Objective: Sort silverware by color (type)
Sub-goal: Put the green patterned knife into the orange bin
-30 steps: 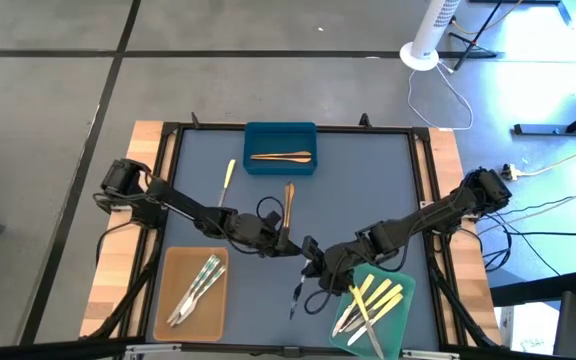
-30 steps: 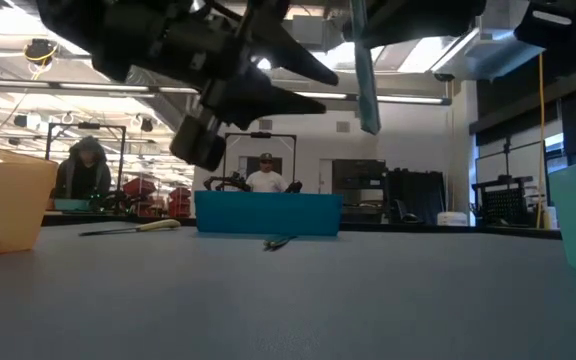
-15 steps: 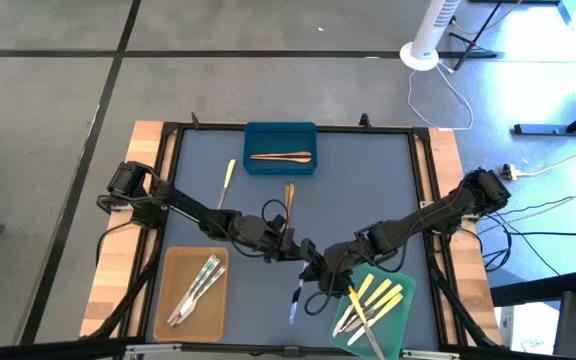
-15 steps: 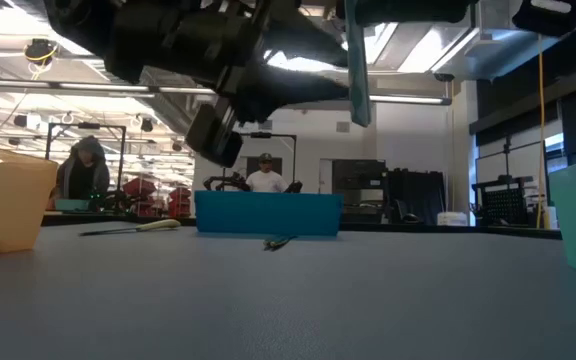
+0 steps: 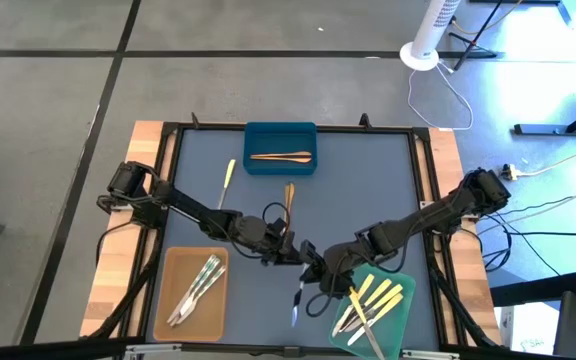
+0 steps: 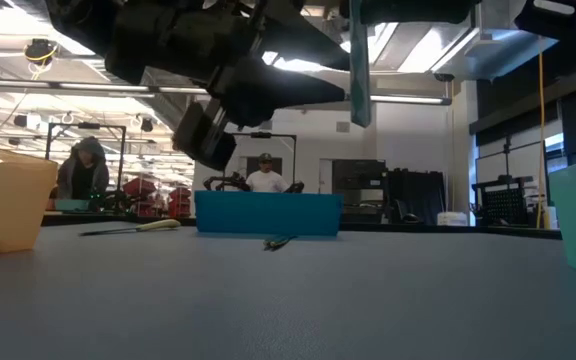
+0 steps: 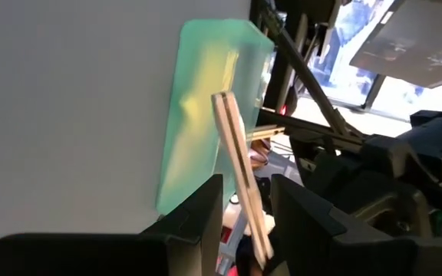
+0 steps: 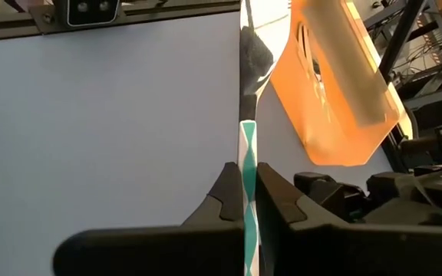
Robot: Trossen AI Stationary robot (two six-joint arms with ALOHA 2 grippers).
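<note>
Table [image 5: 368, 160] centre: left gripper [image 5: 290, 255] shifted rightward, jaws part open, holding nothing; right gripper [image 5: 313, 272] unmoved, clenching patterned utensil [image 8: 248, 165].

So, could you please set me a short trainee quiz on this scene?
1. True or false: the blue tray holds silvery utensils.
2. The left end effector grips: A) a wood-brown utensil; B) a cup; C) nothing.
3. Fill in: the pale yellow utensil lying loose on the table is nearest the ____ tray.
Key: 1 false; 2 C; 3 blue.
</note>
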